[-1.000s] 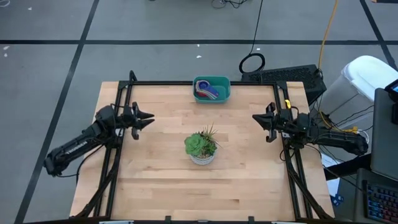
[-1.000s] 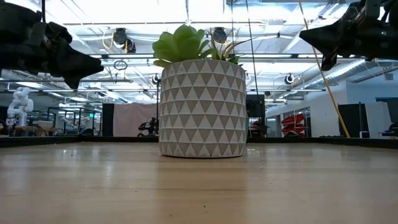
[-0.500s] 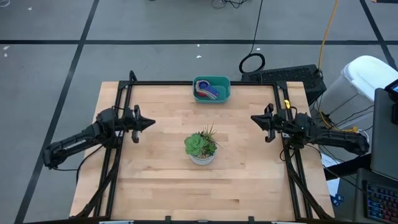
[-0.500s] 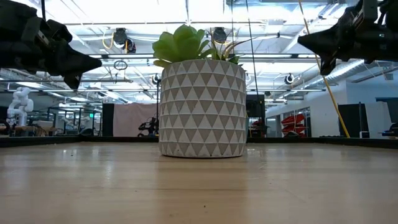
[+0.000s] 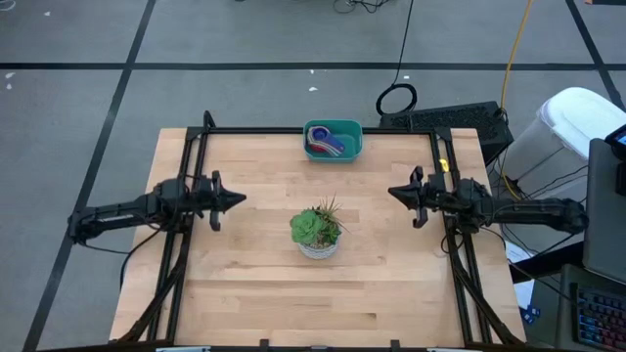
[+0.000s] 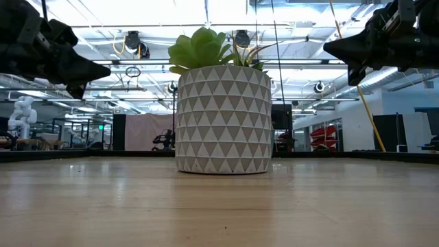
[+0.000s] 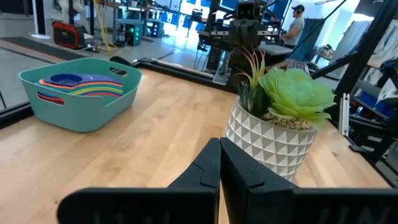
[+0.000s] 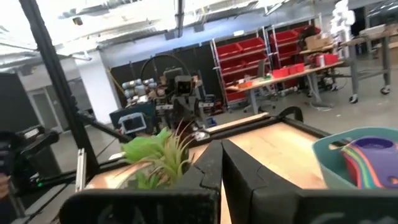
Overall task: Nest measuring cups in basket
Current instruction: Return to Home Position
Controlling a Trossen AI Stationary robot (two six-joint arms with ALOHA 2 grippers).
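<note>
Measuring cups [image 5: 326, 145] are being cradled nested in the far basket [image 5: 355, 139]; left gripper [image 5: 238, 198] and right gripper [image 5: 393, 193] are being held closed, empty, the job seemingly done.

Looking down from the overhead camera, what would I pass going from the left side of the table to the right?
First the left arm's dark two-finger gripper, shut → green succulent in a white patterned pot → right arm's dark two-finger gripper, also shut.
</note>
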